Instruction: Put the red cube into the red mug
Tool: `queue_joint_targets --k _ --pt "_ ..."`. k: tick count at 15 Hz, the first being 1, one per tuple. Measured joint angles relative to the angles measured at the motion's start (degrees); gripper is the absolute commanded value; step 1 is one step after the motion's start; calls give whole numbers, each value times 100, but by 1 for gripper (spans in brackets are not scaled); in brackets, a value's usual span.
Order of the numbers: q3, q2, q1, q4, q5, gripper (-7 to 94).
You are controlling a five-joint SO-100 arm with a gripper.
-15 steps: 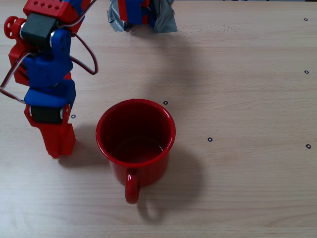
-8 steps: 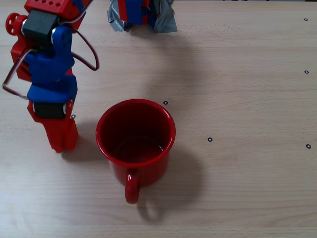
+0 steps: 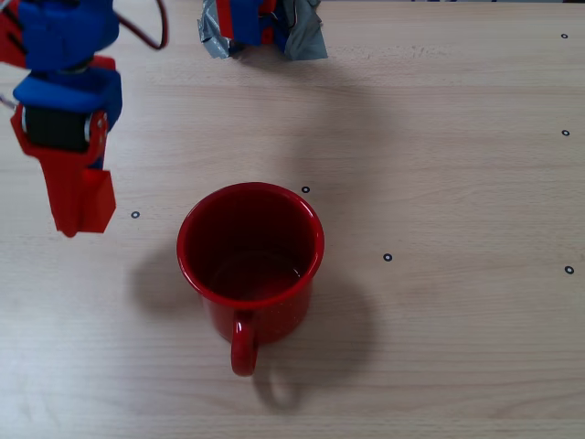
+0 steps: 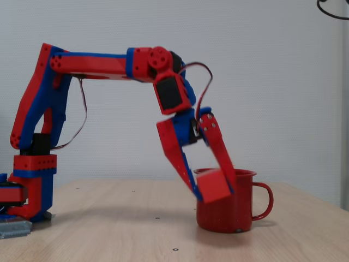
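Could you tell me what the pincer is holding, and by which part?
The pincer holds the red cube, its fingertips clamped on opposite side faces.

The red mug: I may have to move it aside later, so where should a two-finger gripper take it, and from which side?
Come from straight above and pinch the rim wall, one finger inside, one outside: the mug stands upright, mouth open and empty. Avoid the side with the loop handle. The gripper first has to drop its cube.

A pale wooden table [image 3: 457, 183] with small dark ring marks [image 3: 388, 257] stands before a plain white wall [image 4: 272, 82].
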Motion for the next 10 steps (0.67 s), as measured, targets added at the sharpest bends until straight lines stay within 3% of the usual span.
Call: queue_joint_targets --k 7,10 --pt "-387 993 0 519 202 0" --pt "-501 993 -431 729 404 0"
